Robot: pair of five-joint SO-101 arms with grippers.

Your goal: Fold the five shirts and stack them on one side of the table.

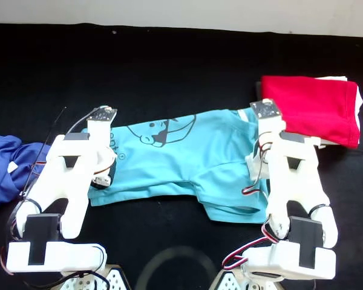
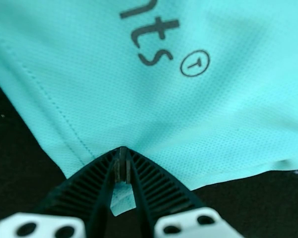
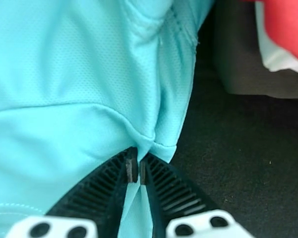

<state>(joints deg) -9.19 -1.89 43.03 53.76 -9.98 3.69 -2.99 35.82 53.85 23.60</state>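
A turquoise shirt point(image 1: 181, 160) with dark print lies spread across the middle of the black table, partly folded along its front edge. My left gripper point(image 2: 122, 166) is shut on the turquoise shirt point(image 2: 154, 99) near its hem, at the shirt's left end below the white arm point(image 1: 78, 175). My right gripper point(image 3: 135, 166) is shut on a pinched fold of the turquoise shirt point(image 3: 74, 74) at its right end, under the other white arm point(image 1: 290, 175). A folded red shirt point(image 1: 314, 109) tops a stack at the right. A blue shirt point(image 1: 6, 166) lies crumpled at the left edge.
A white garment point(image 1: 351, 87) peeks out under the red shirt in the stack. The table's far strip point(image 1: 169, 66) is bare black cloth. In the right wrist view the stack's edge point(image 3: 283, 29) sits close beside the shirt.
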